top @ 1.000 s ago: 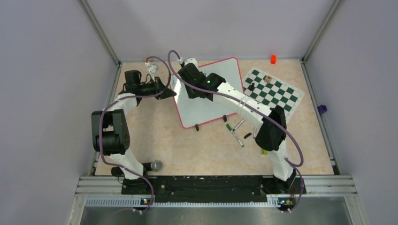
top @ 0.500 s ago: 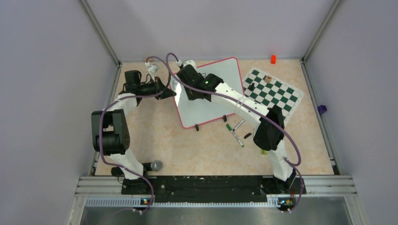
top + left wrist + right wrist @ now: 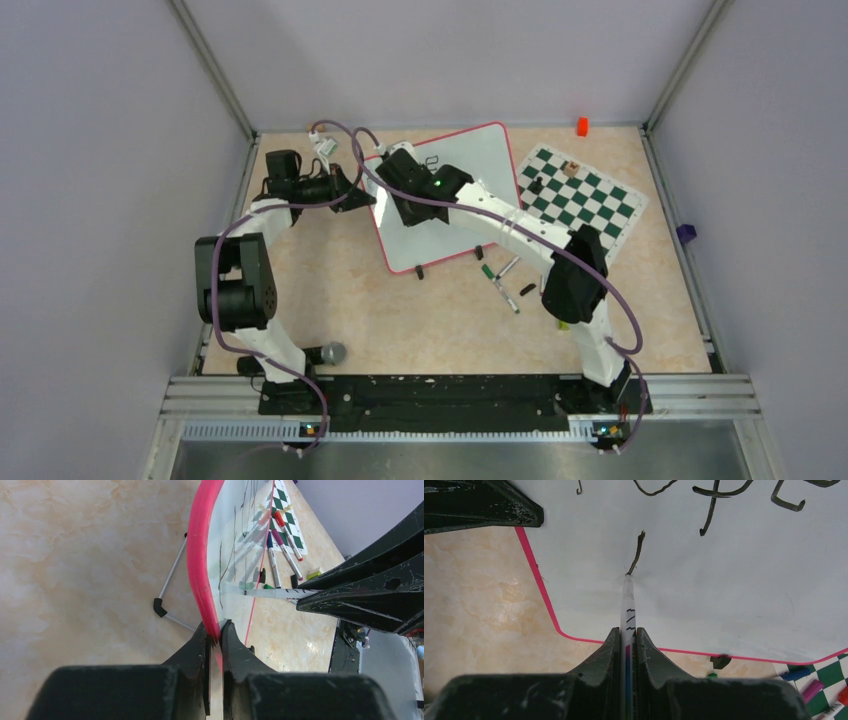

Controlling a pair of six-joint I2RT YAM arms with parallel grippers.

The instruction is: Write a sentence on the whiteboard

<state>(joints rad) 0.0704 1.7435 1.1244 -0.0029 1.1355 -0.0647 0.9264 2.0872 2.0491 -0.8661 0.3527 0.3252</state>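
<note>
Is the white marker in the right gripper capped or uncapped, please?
Uncapped: the white marker touches its bare tip to the red-rimmed whiteboard.

White links, black joint housings on left arm [image 3: 240, 285] and right arm [image 3: 510, 228]; purple cables [image 3: 630, 315] looped alongside (green LED [image 3: 437, 183] lit); left gripper [image 3: 215, 630] scuffed black.

At the bottom centre, the left gripper [image 3: 215, 632] is closed on the pink rim of the whiteboard [image 3: 200, 555], which rises towards the top. Dark strokes [image 3: 227, 562] cross its glossy face. From the right, the right gripper [image 3: 300, 596] holds a pale pen [image 3: 270, 593] against the board. Coloured markers [image 3: 285, 545] lie near the chess mat [image 3: 287, 517] at upper right.
</note>
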